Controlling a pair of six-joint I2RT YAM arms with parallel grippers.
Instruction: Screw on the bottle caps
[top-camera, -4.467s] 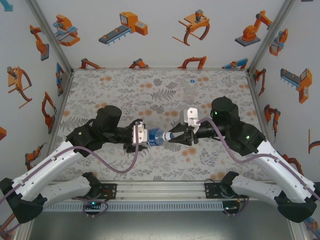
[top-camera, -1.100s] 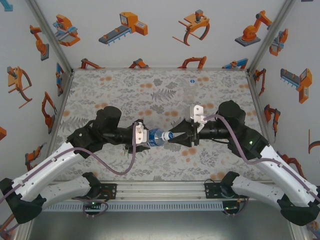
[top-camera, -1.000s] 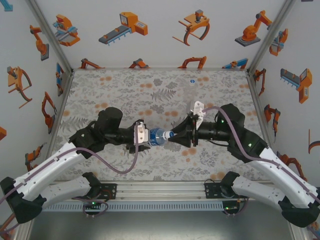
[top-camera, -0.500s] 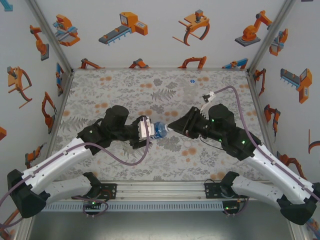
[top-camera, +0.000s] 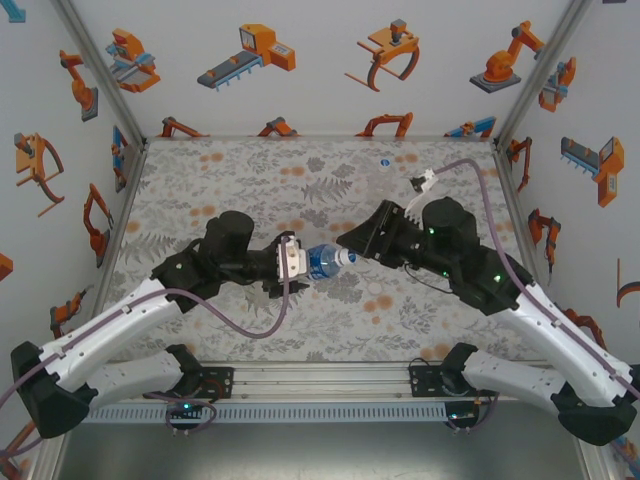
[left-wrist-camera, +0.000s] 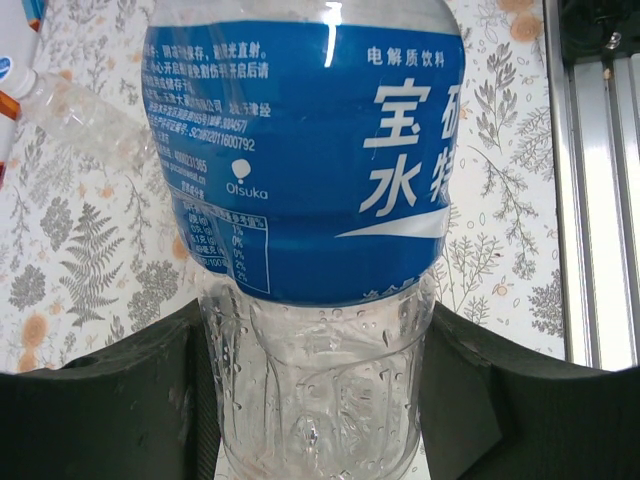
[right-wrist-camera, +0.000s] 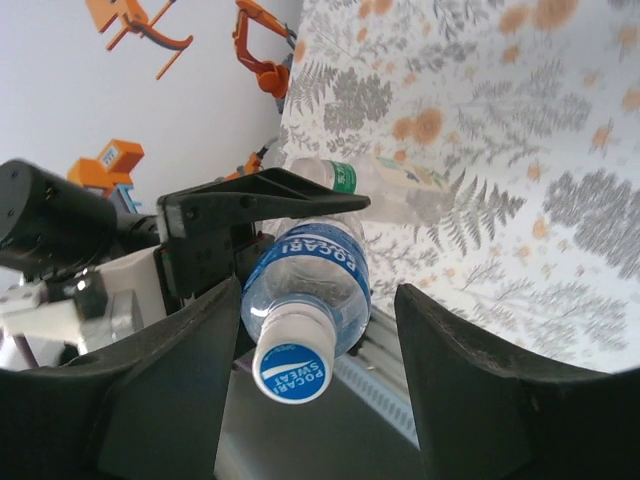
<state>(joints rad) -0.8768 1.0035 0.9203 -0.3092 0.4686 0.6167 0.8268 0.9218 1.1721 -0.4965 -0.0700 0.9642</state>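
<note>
- Gripping the blue-label bottle (top-camera: 325, 260) with the left end effector (top-camera: 303, 263), jaws clamped tight on the clear lower body just below the label.
- Showing the same grip from the left wrist: blue-label bottle (left-wrist-camera: 300, 150) rising between two dark fingers, left end effector (left-wrist-camera: 315, 325) pressing in from both sides, droplets (left-wrist-camera: 330, 370) clinging inside the clear plastic.
- Holding the bottle roughly level in the air over the middle of the floral surface (top-camera: 250, 170), neck pointing toward the right arm.
- Sitting on the neck, a white cap (right-wrist-camera: 292, 367) with blue print on top. Showing in the top view as a small pale cap (top-camera: 348, 257) at the bottle's end. Not being able to tell how far down the thread.
- Standing apart, the jaws of the right end effector (right-wrist-camera: 315, 310), one finger on each side of the cap, neither pressing on it, a clear gap showing on the right-hand side.
- Hovering just beside the capped end in the top view, the right end effector (top-camera: 350, 247).
- Lying on its side on the surface beyond the left end effector's fingers, seen from the right wrist: a second bottle (right-wrist-camera: 380, 185), see-through with a green band.
- Lying on the surface at the upper left of the left wrist view: a clear bottle (left-wrist-camera: 75, 110). Not being able to tell whether it is that same one.
- Running along the right side of the left wrist view: a metal rail (left-wrist-camera: 590, 200).
</note>
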